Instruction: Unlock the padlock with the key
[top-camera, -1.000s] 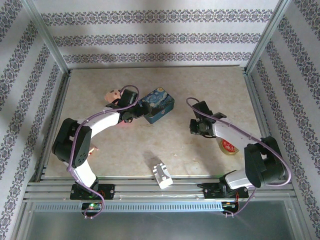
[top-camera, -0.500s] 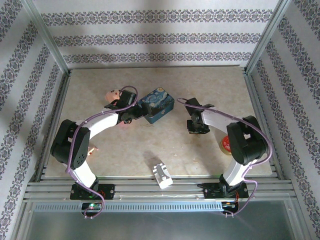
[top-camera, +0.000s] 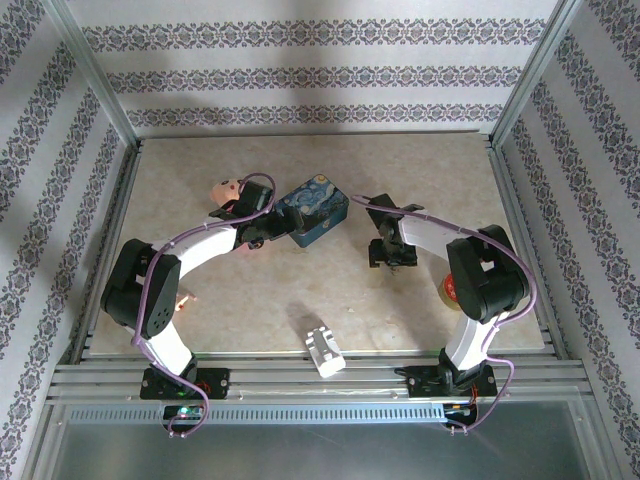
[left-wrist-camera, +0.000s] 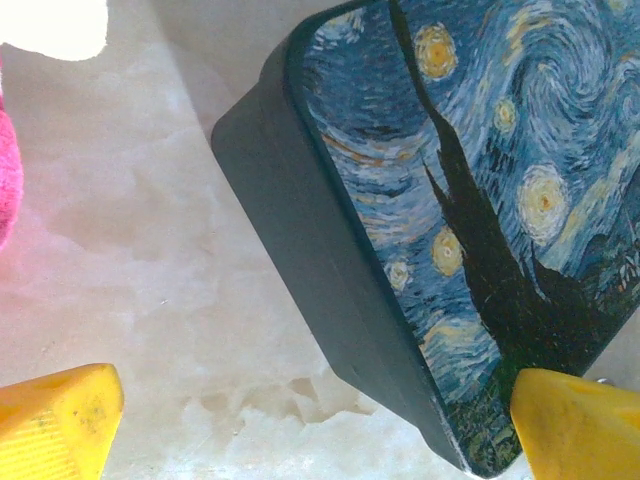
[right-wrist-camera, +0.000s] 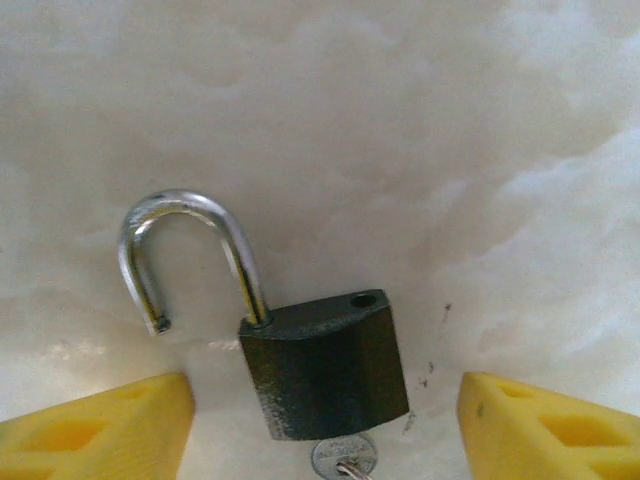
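Pale marbled table (top-camera: 300, 290), glossy, inside patterned-paper walls (top-camera: 320, 75).

Right gripper (right-wrist-camera: 322, 415): jaws spread, yellow foam-like pads (right-wrist-camera: 100, 425) either side of the padlock (right-wrist-camera: 325, 375), touching nothing. Released, holding nothing.

Padlock lies flat on the table between those pads, right of the table's middle. Body is squat, dark grey, dull brushed metal. The shackle (right-wrist-camera: 185, 215), a bright polished hook, is swung out, its free end clear of its hole. The key (right-wrist-camera: 343, 457), small and silvery, has its round head at the body's base, seemingly in the keyhole.

Judgement: unlocking looks done; at most, withdrawing the key remains.

Left gripper (left-wrist-camera: 310, 425): jaws fully apart over the near corner of the blue tin (left-wrist-camera: 480, 200), a painted lid on dark matte sides, not gripped.

White block (top-camera: 323, 348) sits near the front edge, well apart.
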